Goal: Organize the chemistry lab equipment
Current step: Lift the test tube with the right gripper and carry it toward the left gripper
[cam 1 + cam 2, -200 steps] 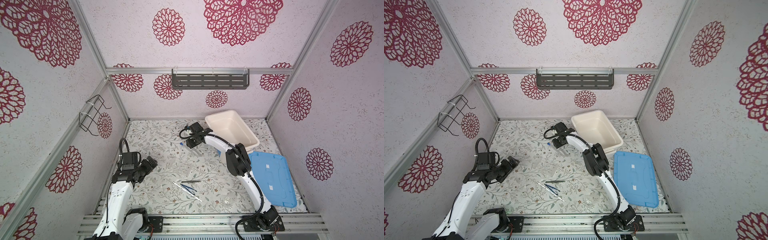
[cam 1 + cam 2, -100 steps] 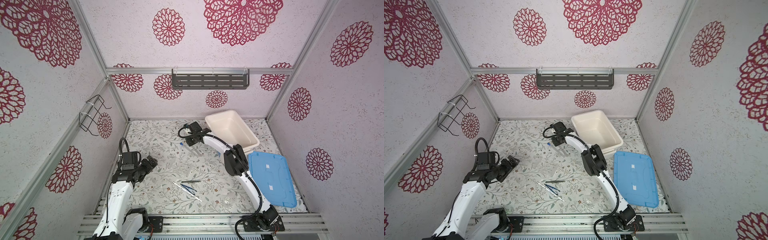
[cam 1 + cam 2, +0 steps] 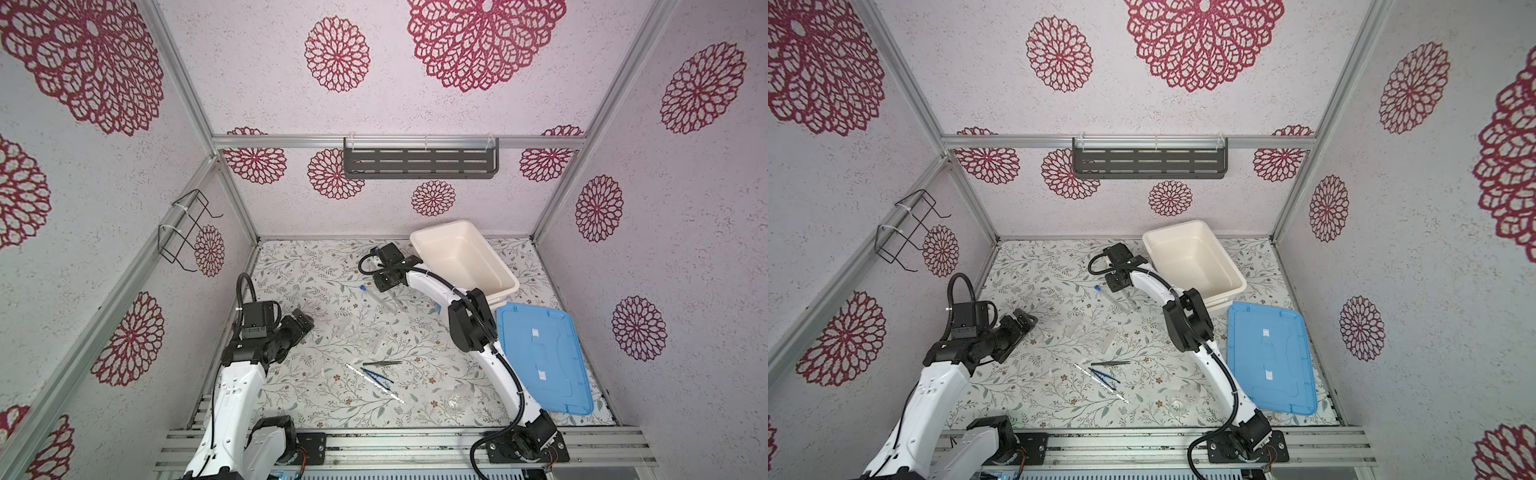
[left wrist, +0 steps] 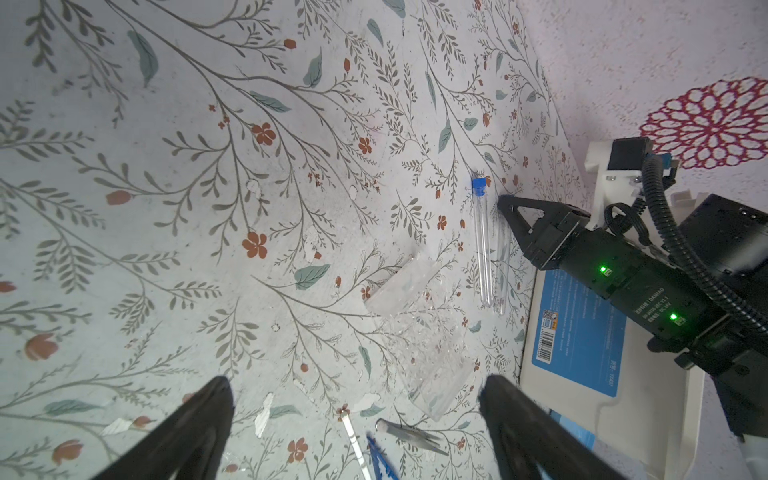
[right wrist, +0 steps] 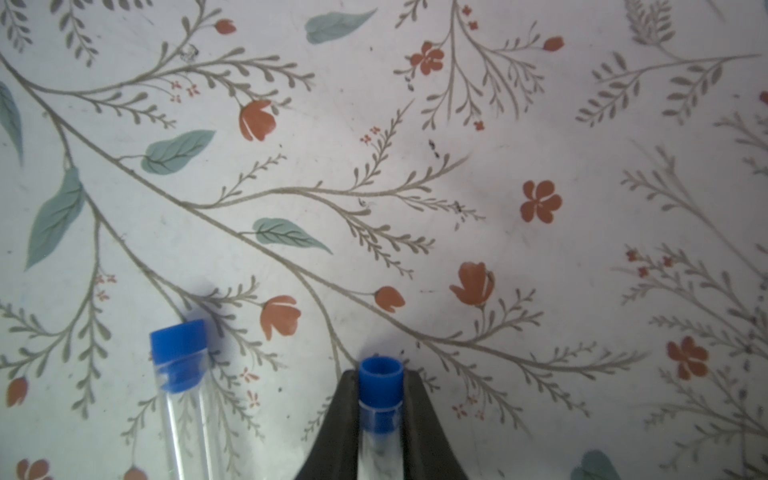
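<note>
The right tool, open a second ago, now pinches a clear tube just below its blue cap. Its jaws are drawn narrow against the tube, at 12 o'clock on the floral desk. The tube looks to rest flat on the desk, not yet lifted. Its twin, a second capped tube, lies free just beside it, on the 9 o'clock side in both top views. The left tool hovers at 9 o'clock with its jaws spread wide and empty, facing the see-through tube holder near the desk's centre. At 6 o'clock lie the dark metal tweezers, blue tweezers and thin white stick, close together. The small clear vessel sits at 5 o'clock. The fresh grip suggests the first pick is secured. The tidy-up seems barely under way, with the lift and a home for the tube yet to come.
</note>
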`<action>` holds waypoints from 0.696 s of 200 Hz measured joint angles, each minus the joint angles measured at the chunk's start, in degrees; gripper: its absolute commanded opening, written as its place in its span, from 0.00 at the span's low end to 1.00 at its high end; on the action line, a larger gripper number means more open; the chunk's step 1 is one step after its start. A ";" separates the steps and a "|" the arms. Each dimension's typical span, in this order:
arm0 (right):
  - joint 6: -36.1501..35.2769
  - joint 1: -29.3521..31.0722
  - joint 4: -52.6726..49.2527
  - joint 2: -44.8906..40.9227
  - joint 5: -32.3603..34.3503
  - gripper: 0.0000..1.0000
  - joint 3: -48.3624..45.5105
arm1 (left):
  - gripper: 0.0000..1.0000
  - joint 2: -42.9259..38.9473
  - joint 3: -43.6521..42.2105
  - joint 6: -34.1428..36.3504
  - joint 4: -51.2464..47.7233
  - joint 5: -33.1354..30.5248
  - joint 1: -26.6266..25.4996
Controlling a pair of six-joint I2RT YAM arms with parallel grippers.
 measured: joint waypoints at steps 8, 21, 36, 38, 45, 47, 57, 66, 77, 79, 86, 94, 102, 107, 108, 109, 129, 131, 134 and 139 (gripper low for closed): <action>0.07 -0.04 -0.02 0.00 -0.11 0.17 0.00 | 0.97 -0.46 0.00 -0.22 -0.13 -0.13 0.00; 0.42 -0.09 -0.04 0.00 -0.26 0.13 0.00 | 0.97 -1.27 0.00 -0.44 -0.48 -0.17 0.00; 0.63 -0.09 -0.02 -0.02 -0.37 0.13 0.00 | 0.97 -2.54 0.00 -0.74 -1.16 -0.28 0.00; 0.66 -0.09 -0.02 -0.02 -0.39 0.13 -0.02 | 0.97 -2.69 0.00 -0.79 -1.22 -0.31 0.00; 0.66 0.04 -0.02 -0.11 -0.46 0.13 -0.07 | 0.97 -3.48 0.00 -0.96 -1.46 -0.35 0.00; 0.66 0.09 0.00 -0.13 -0.50 0.13 -0.11 | 0.97 -3.65 0.00 -1.01 -1.51 -0.37 0.00; 0.63 0.31 0.24 -0.46 -0.59 0.13 -0.72 | 0.97 -4.81 0.00 -1.25 -1.68 -0.48 0.00; 0.70 0.42 0.59 -1.25 -0.63 0.13 -2.05 | 0.97 -5.77 0.00 -1.51 -1.86 -0.63 0.00; 0.85 0.50 0.85 -2.40 -0.50 0.13 -3.96 | 0.97 -6.82 0.00 -1.90 -2.43 -1.01 0.00; 0.85 0.52 0.87 -2.71 -0.42 0.13 -4.31 | 0.97 -6.95 0.00 -1.99 -2.54 -1.05 0.00; 0.87 0.59 0.90 -3.61 0.07 0.14 -5.66 | 0.97 -7.69 0.00 -2.43 -2.84 -1.38 0.00; 0.87 0.61 0.94 -4.55 0.55 0.14 -7.13 | 0.97 -8.59 0.00 -2.84 -3.02 -1.51 0.00; 0.87 0.63 1.11 -5.38 0.74 0.14 -8.39 | 0.97 -9.60 0.00 -3.13 -3.06 -1.46 0.00; 0.87 0.68 1.22 -6.05 0.87 0.14 -9.22 | 0.97 -10.29 0.00 -3.23 -3.04 -1.36 0.00; 0.87 0.70 1.33 -6.23 0.90 0.14 -9.49 | 0.97 -10.38 0.00 -3.26 -3.04 -1.33 0.00; 0.87 0.70 1.36 -6.32 0.92 0.14 -9.62 | 0.97 -10.56 0.00 -3.32 -3.04 -1.29 0.00; 0.87 0.96 2.86 -10.64 0.92 0.14 -14.14 | 0.97 -12.35 0.13 -3.80 -2.91 -0.55 0.00; 0.87 1.01 3.06 -11.17 0.96 0.14 -14.53 | 0.97 -12.39 0.15 -3.80 -2.89 -0.50 0.00; 0.87 1.07 3.37 -12.00 0.96 0.14 -15.21 | 0.97 -12.39 0.17 -3.87 -2.80 -0.33 0.00; 0.87 1.22 4.02 -13.40 0.94 0.14 -16.33 | 0.97 -12.41 0.22 -3.98 -2.71 -0.02 0.00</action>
